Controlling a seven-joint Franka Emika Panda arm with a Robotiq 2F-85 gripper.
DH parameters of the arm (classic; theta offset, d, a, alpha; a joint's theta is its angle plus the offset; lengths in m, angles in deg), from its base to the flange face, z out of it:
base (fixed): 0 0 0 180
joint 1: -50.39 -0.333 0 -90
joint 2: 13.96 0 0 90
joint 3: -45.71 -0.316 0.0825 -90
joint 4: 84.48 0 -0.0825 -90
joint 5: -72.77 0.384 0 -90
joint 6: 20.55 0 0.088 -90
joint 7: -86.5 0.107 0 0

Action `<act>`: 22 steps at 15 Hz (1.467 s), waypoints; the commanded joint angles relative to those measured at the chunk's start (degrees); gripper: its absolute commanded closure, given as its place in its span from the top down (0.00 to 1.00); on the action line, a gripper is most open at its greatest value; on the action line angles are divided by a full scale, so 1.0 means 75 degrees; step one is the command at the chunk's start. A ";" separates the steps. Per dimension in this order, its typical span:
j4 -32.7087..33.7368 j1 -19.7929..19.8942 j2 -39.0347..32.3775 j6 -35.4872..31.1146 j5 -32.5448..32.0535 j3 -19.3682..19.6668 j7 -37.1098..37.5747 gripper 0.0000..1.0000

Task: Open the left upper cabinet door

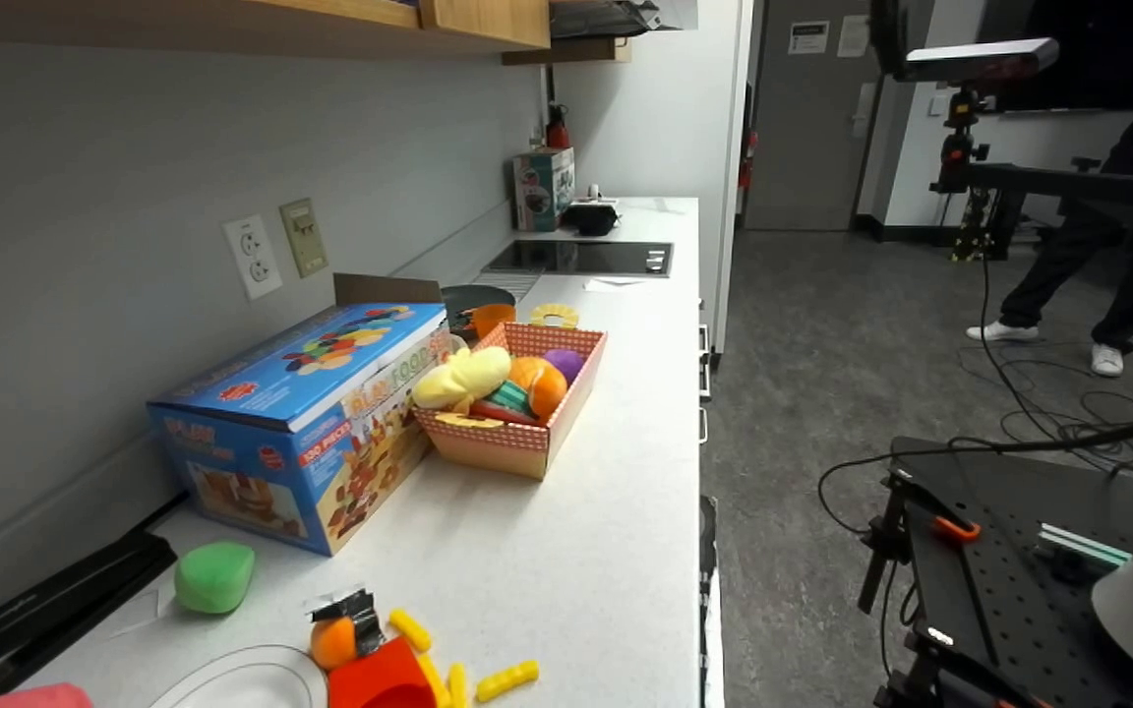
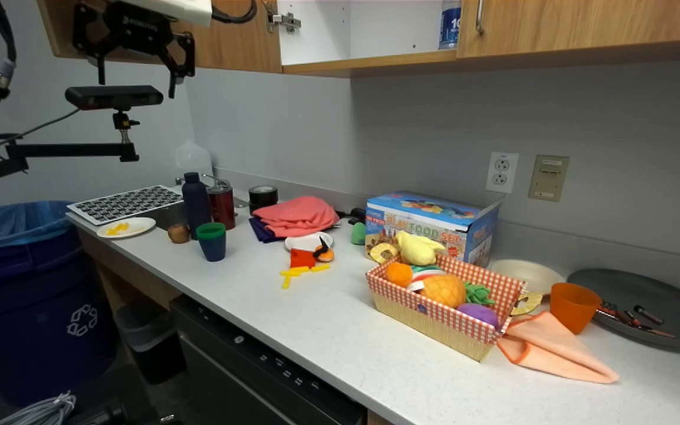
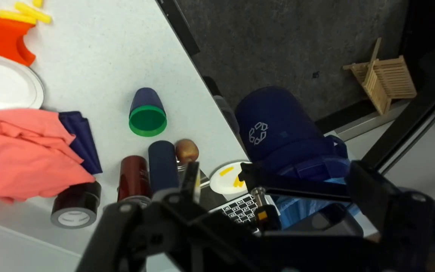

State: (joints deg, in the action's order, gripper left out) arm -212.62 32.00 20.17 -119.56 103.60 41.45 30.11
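In an exterior view, the left upper cabinet door (image 2: 234, 44) is wooden and swung open on a metal hinge (image 2: 285, 22), showing the white cabinet inside (image 2: 378, 26). The neighbouring right door (image 2: 582, 23) is closed and has a metal handle (image 2: 480, 16). My gripper (image 2: 137, 88) hangs with its fingers down in front of the open door and covers part of it. Its fingers are wide apart with nothing held. Whether it touches the door cannot be told. The wrist view shows the open gripper (image 3: 278, 179) above the counter and bin; no door shows there.
A camera (image 2: 114, 97) on a black arm stands near the gripper. A blue recycling bin (image 2: 27, 295) is at the counter's end. The counter (image 2: 328, 319) holds a play food box (image 2: 417, 221), a fruit basket (image 2: 428, 321), a dark bottle (image 2: 196, 203) and cups.
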 commanded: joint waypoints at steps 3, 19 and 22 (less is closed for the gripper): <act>-0.0145 -0.0350 0.0083 -0.0625 0.0800 0.0043 -0.0937 1.00; -0.0098 -0.0160 0.0837 0.0364 0.0312 -0.0210 -0.1530 1.00; -0.0058 -0.0192 0.1363 0.0322 0.0084 -0.0229 -0.1235 1.00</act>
State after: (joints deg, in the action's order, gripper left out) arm -213.20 29.49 25.54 -118.22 106.13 40.42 19.06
